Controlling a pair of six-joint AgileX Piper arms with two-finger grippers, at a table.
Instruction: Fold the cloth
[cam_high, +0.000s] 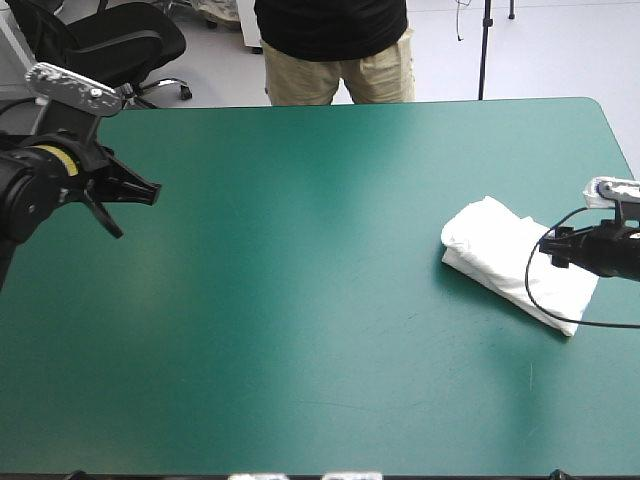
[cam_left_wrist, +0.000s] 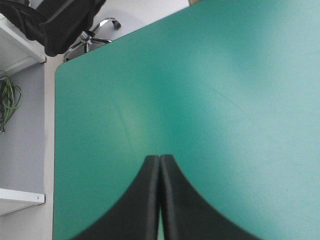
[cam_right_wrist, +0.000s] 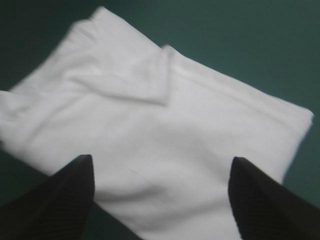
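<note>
The table with its teal-green cover bears a white short-sleeved T-shirt, a folded bundle with the table's right edge near it. Over the T-shirt's right part the right gripper reaches in slanting downward, its black fingers wide apart and holding nothing. Well away to the T-shirt's left, the left gripper hangs raised, fingers pressed together and empty.

T-shirt, near the right edge of the table: in the high view the side toward that edge lies under the right gripper. In the right wrist view the black fingers hide the bundle's near edge, and its layers cannot be counted. The right arm is cut off at the picture's border.
</note>
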